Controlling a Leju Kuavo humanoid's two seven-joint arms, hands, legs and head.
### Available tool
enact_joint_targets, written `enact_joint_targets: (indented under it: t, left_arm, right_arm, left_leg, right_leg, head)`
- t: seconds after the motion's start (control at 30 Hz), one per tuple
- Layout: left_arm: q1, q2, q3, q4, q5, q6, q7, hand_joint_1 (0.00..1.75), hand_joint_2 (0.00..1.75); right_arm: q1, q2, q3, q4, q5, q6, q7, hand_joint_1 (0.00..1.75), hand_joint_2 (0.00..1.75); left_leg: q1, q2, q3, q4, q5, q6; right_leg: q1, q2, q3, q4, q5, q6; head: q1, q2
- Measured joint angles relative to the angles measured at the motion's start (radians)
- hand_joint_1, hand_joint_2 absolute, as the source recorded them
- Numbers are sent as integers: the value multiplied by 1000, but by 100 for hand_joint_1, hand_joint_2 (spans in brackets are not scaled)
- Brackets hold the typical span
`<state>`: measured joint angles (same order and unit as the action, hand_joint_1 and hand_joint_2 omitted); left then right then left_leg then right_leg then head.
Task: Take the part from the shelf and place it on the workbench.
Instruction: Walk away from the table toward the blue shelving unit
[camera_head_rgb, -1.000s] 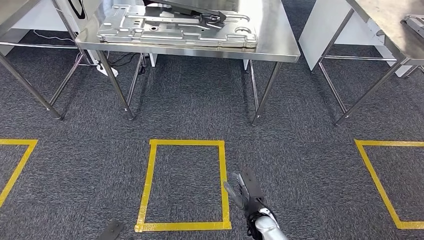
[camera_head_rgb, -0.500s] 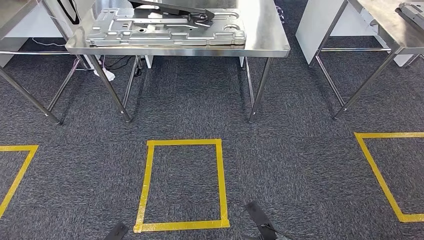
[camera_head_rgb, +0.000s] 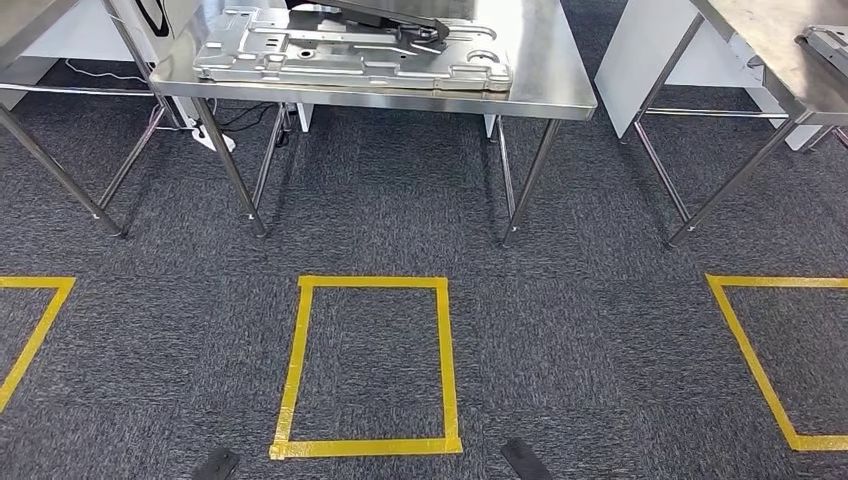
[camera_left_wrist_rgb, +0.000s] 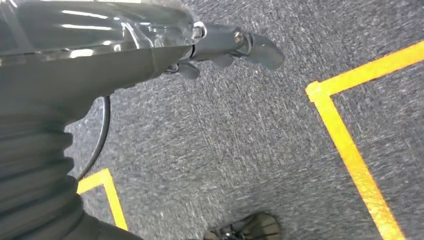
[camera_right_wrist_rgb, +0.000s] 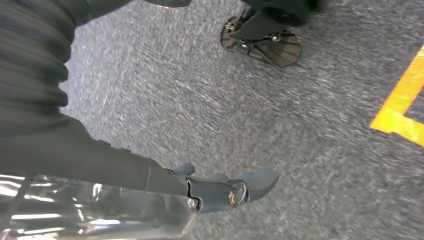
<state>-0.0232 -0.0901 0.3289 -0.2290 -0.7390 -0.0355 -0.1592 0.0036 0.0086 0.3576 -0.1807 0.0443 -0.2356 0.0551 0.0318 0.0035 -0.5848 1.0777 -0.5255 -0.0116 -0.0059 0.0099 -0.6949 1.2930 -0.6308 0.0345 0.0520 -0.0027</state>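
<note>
The flat stamped grey sheet-metal part (camera_head_rgb: 350, 55) lies on the stainless-steel workbench (camera_head_rgb: 545, 85) ahead, with a dark bar across its top, while the shelf named in the task cannot be made out. The robot's left hand (camera_left_wrist_rgb: 220, 47) and right hand (camera_right_wrist_rgb: 220, 190) both hang over the grey carpet (camera_head_rgb: 400, 190) with fingers loosely extended, holding nothing. If the step in hand is walking to position, it would go best by squaring the body to the yellow tape square (camera_head_rgb: 368, 365) and keeping both arms low until the feet settle.
</note>
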Motion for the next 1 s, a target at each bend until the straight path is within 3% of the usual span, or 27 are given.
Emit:
enact_joint_targets:
  t: [0.03,0.07,0.17,0.23,0.33,0.37,0.43,0.5,0.53,0.57,0.63,0.7,0.83,0.9,1.0]
  left_arm:
    - [0,3,-9,-13,27,1,5,0,0]
    - [-1,5,-18,-29,54,2,11,0,0]
    - [-8,10,-48,-78,131,7,26,0,0]
    - [-9,16,-70,-104,185,10,38,0,0]
    - [7,24,-106,-124,271,13,57,0,0]
    - [18,26,-118,-126,301,14,64,0,0]
    - [46,31,-139,-125,356,17,76,0,0]
    - [81,36,-159,-117,404,18,88,0,87]
    - [99,39,-167,-109,425,18,92,0,131]
    - [118,40,-175,-99,444,18,96,0,175]
    - [154,45,-189,-77,477,19,103,0,175]
    - [184,50,-205,-57,512,21,112,0,175]
    - [221,58,-242,-51,602,28,129,0,175]
    - [209,61,-257,-75,645,30,136,0,175]
    - [172,63,-271,-131,679,31,142,0,175]
  right_arm:
    - [15,0,-10,0,-2,9,-2,0,175]
    - [31,0,-19,1,-4,18,-3,0,175]
    - [73,-2,-49,5,-8,42,-7,0,175]
    - [94,-3,-73,6,-11,59,-12,0,175]
    - [118,-4,-111,0,-16,85,-18,0,175]
    - [121,-4,-123,-8,-17,95,-21,0,175]
    - [116,-4,-148,-34,-19,111,-25,0,175]
    - [104,-4,-169,-68,-22,126,-30,0,175]
    - [96,-4,-178,-86,-23,134,-32,0,175]
    - [87,-4,-186,-106,-24,140,-34,0,175]
    - [67,-4,-202,-150,-26,151,-36,0,175]
    - [48,-4,-220,-192,-28,161,-39,0,175]
    - [54,-5,-261,-233,-34,189,-45,0,175]
    - [84,-6,-277,-230,-37,203,-47,0,175]
    - [136,-6,-293,-201,-38,214,-47,0,175]
  left_leg:
    - [0,2,0,0,0,0]
    - [1,2,0,0,0,0]
    - [1,3,1,-1,1,-3]
    - [-1,4,-2,-4,4,-12]
    - [-3,4,-1,-12,7,-30]
    - [-4,3,-5,1,-5,-33]
    - [-7,1,-39,91,-64,-32]
    - [-12,-1,-87,218,-123,-31]
    - [-14,-1,-97,250,-130,-30]
    - [-15,-1,-90,243,-117,-29]
    - [-15,-1,-29,126,-56,-28]
    - [-16,-2,25,14,-19,-25]
    - [-19,-3,32,-13,-12,-8]
    - [-14,-3,29,-16,-7,3]
    - [-10,1,21,-16,-5,10]
  right_leg:
    - [-1,0,-7,21,-1,1]
    - [-2,0,5,4,17,1]
    - [-1,-2,99,-179,101,-2]
    - [4,-3,127,-241,112,-6]
    - [4,-4,127,-253,115,-20]
    - [2,-5,127,-258,119,-26]
    - [1,-7,129,-264,123,-38]
    - [5,-7,128,-263,124,-44]
    - [7,-7,129,-262,124,-45]
    - [8,-7,129,-261,124,-45]
    - [8,-5,130,-255,121,-43]
    - [12,-5,126,-245,117,-37]
    - [17,-5,119,-241,116,-24]
    - [15,-4,102,-201,83,-15]
    - [6,-4,21,-28,-6,-3]
  head:
    - [4,0]
    - [8,0]
    - [19,0]
    - [24,0]
    - [16,0]
    - [11,0]
    - [-3,0]
    - [-18,0]
    - [-22,0]
    - [-24,0]
    - [-27,0]
    - [-32,0]
    - [-27,0]
    - [-21,0]
    - [-3,0]
